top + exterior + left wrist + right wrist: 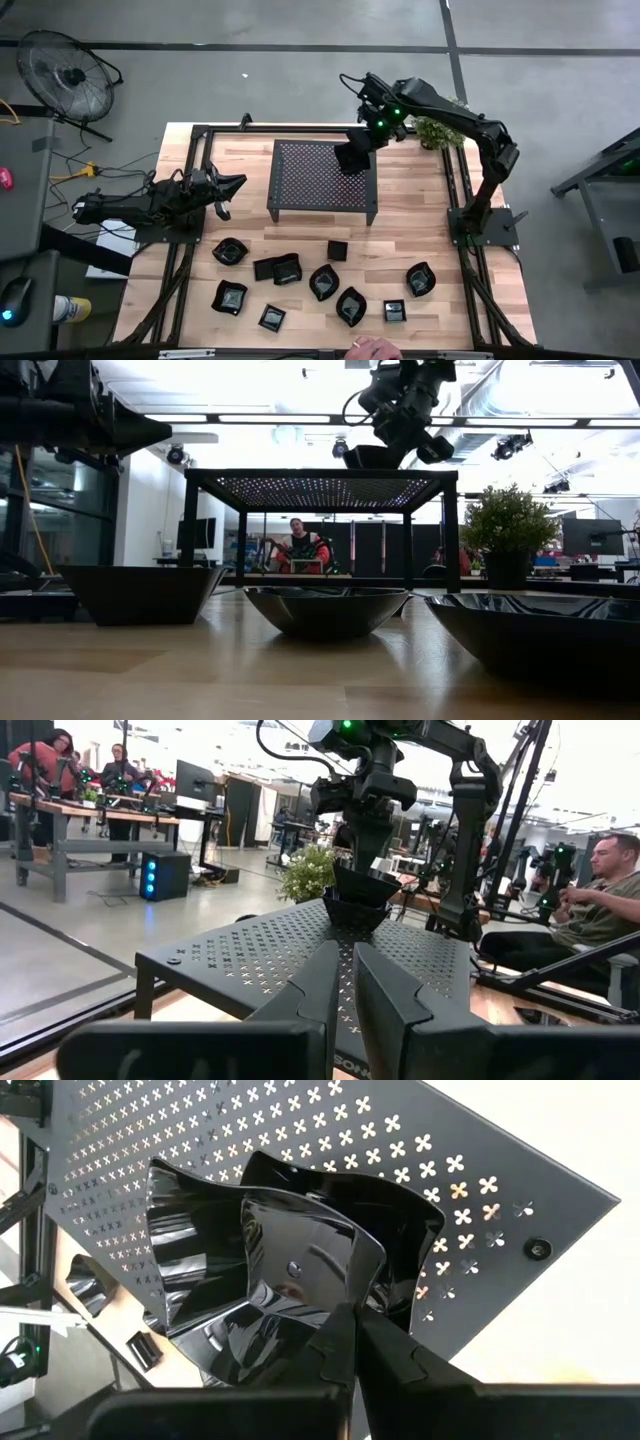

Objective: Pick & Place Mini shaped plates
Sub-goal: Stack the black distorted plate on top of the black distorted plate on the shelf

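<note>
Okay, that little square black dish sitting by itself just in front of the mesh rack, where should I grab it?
Pinch one raised side wall of the square dish, one finger inside, one outside, coming straight down from above. It sits upright, mouth up, apart from its neighbours, so any wall looks reachable. The right hand grips its dish that way.

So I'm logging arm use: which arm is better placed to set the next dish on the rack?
Right. The right gripper is shut on a mini plate over another dish on the mesh rack. The left gripper waits shut and empty beside the rack.
</note>
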